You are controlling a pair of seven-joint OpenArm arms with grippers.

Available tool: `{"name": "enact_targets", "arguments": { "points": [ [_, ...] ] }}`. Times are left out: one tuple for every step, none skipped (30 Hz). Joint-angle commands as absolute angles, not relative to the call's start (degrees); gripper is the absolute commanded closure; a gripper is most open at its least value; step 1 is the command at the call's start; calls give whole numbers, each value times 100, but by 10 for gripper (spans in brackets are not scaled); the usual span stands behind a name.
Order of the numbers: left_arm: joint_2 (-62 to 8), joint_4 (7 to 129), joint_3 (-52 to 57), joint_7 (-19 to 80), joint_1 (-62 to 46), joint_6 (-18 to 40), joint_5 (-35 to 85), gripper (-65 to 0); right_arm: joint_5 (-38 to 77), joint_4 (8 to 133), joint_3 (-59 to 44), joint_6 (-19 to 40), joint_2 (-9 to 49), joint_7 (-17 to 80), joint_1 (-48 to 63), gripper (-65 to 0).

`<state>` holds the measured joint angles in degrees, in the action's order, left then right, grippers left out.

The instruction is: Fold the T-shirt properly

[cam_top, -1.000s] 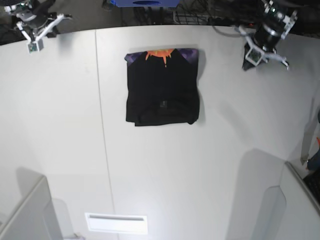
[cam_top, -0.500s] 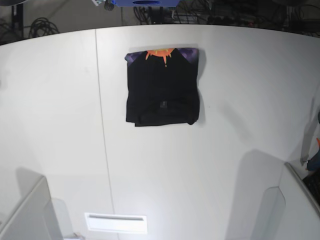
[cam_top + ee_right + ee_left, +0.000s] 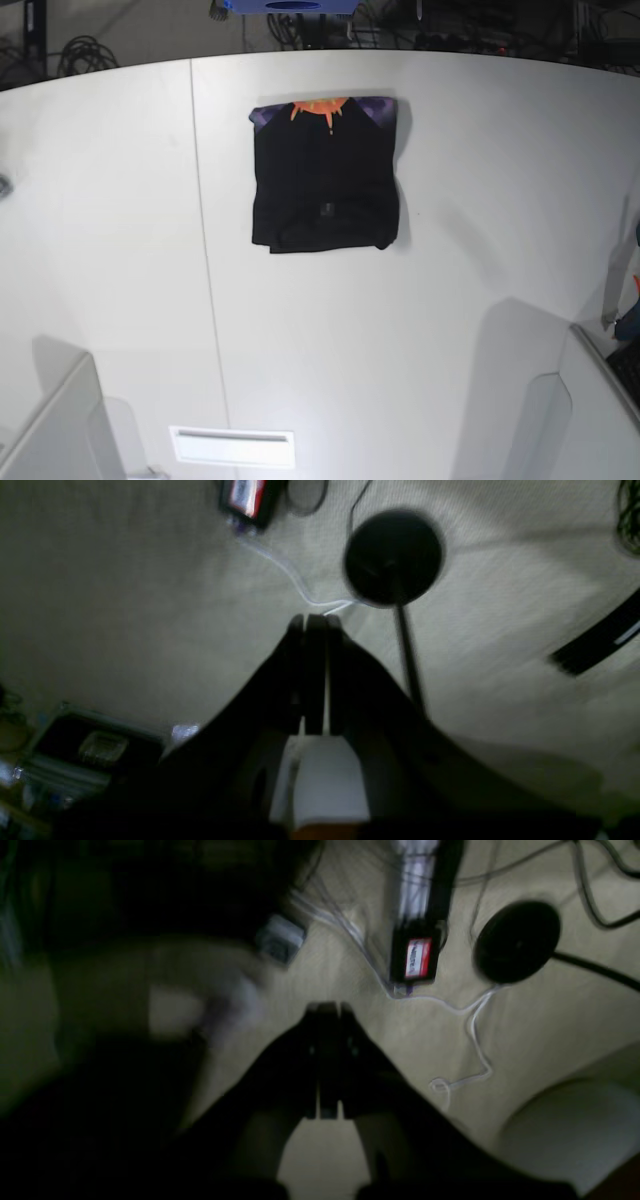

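The black T-shirt [image 3: 325, 175] lies folded into a near-square on the white table [image 3: 450, 250], far middle, with an orange sunburst and purple print showing along its far edge. Neither arm shows in the base view. In the left wrist view my left gripper [image 3: 327, 1012] is shut and empty, above a carpeted floor. In the right wrist view my right gripper [image 3: 314, 622] is shut and empty, also above the floor. The T-shirt is in neither wrist view.
A white slotted plate [image 3: 232, 446] sits near the table's front edge. Grey panels stand at the front left [image 3: 55, 430] and front right [image 3: 590, 400]. Cables and a black round base [image 3: 393, 557] lie on the floor beyond the table.
Both arms, seen at the table's far corners a second ago, have left the base view. The T-shirt has not moved.
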<state>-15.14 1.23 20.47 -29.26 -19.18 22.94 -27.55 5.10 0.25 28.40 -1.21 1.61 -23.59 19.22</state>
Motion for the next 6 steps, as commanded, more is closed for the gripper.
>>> {"name": "enact_targets", "arguments": {
  "points": [
    [-1552, 233, 2044, -2888, -2123, 2334, -3055, 0, 488, 0, 2844, -119, 154, -2343, 1921, 0],
    [-1543, 312, 2044, -2888, -2167, 2334, -3222, 0, 488, 4, 2844, -119, 171, -2255, 1912, 0],
    [-1534, 426, 2088, -2888, -2211, 2334, -3371, 0, 488, 127, 2844, -119, 198, -2123, 1912, 0],
    [-1455, 479, 2105, -2897, -2202, 2334, -3451, 0, 488, 251, 2835, -119, 277, -2026, 1930, 0],
    [-1402, 514, 2114, -2897, -2185, 2334, -3459, 0, 488, 400, 2835, -119, 321, -1965, 1947, 0],
    [-1385, 514, 2114, -2897, -2176, 2334, -3451, 0, 488, 479, 2835, -119, 338, -1938, 1965, 0]
  ]
}}
